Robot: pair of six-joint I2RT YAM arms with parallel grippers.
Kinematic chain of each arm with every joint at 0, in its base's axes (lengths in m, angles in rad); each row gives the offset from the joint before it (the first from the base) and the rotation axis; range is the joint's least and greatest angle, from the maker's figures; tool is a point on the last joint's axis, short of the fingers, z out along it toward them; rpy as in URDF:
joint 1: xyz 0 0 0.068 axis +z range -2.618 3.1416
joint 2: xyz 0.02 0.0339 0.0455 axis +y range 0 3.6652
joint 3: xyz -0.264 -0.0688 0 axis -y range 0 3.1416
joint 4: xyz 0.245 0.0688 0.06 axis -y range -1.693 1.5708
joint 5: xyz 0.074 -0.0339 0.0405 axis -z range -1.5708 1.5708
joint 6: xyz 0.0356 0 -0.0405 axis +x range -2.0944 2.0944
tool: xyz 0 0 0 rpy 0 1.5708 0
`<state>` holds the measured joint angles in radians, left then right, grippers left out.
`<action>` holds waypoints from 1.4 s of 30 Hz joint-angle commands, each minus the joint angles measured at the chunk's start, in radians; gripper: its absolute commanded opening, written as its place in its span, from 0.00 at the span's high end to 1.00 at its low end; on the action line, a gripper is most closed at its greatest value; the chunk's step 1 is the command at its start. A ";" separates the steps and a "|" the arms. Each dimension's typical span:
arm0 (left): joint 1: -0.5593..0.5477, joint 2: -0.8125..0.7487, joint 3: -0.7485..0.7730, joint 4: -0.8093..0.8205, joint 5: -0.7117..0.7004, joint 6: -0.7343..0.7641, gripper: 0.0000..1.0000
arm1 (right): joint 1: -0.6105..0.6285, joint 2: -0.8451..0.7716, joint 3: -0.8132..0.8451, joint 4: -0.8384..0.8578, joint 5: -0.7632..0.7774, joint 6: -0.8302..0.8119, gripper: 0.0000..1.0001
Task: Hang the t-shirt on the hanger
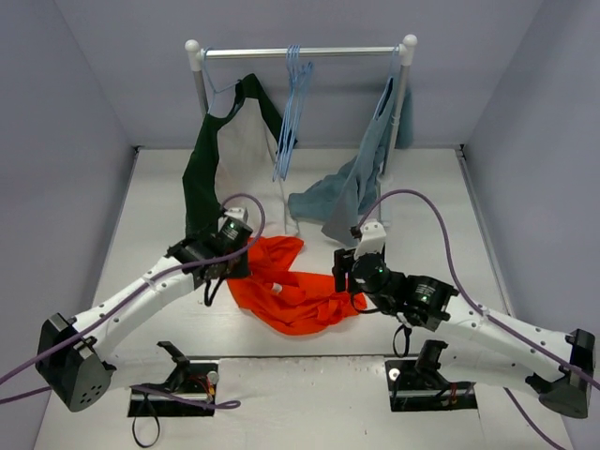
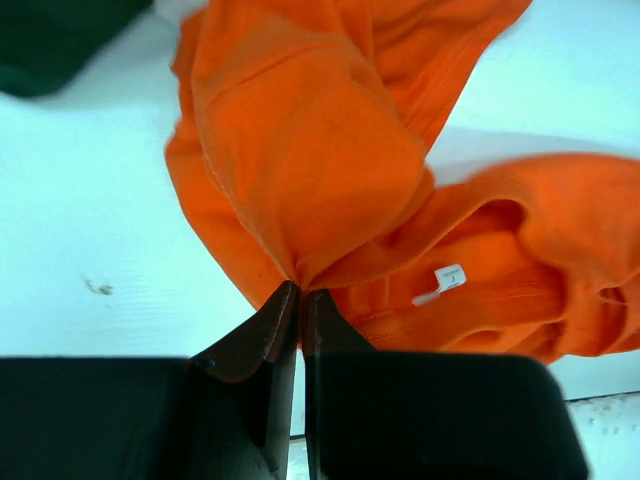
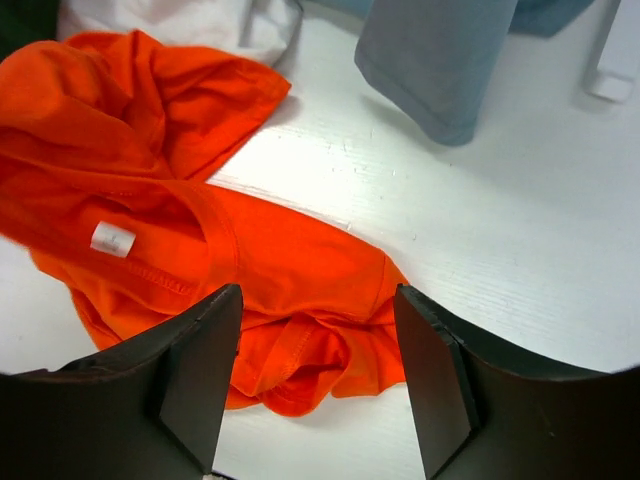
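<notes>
White tabletop (image 1: 150, 206) carries a crumpled bright orange-red fabric t-shirt (image 1: 291, 286). Left gripper (image 2: 300, 292) is clamped on a shirt fold. Right gripper (image 3: 318, 292) stands with jaws apart, shirt edge below them. Thin pale-blue triangular hangers (image 1: 289, 112) hang on the metal rail (image 1: 253, 53) beyond both grippers.

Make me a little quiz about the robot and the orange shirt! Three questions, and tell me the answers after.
1. True or false: the left gripper is shut on the t-shirt.
2. Where are the hangers? A) on the bar B) flat on the table C) in a gripper
3. Fill in: the right gripper, over the t-shirt, is ____ (open or shut).

Key: 1 true. 2 A. 3 open.
</notes>
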<state>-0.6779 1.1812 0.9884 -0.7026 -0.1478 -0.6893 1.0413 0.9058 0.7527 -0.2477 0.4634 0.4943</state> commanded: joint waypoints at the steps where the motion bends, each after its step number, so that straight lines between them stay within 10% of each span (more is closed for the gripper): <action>1: -0.025 -0.003 -0.062 0.111 -0.015 -0.107 1.00 | 0.011 0.151 0.095 0.005 0.034 0.077 0.38; 22: -0.046 -0.043 -0.160 0.163 -0.040 -0.136 1.00 | 0.118 0.682 0.231 0.007 0.044 0.230 0.29; 42: -0.046 -0.058 -0.166 0.159 -0.039 -0.121 1.00 | 0.096 0.678 0.093 0.008 0.097 0.276 0.43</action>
<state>-0.7200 1.1520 0.8207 -0.5774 -0.1631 -0.8082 1.1521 1.6492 0.8703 -0.2157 0.4986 0.7345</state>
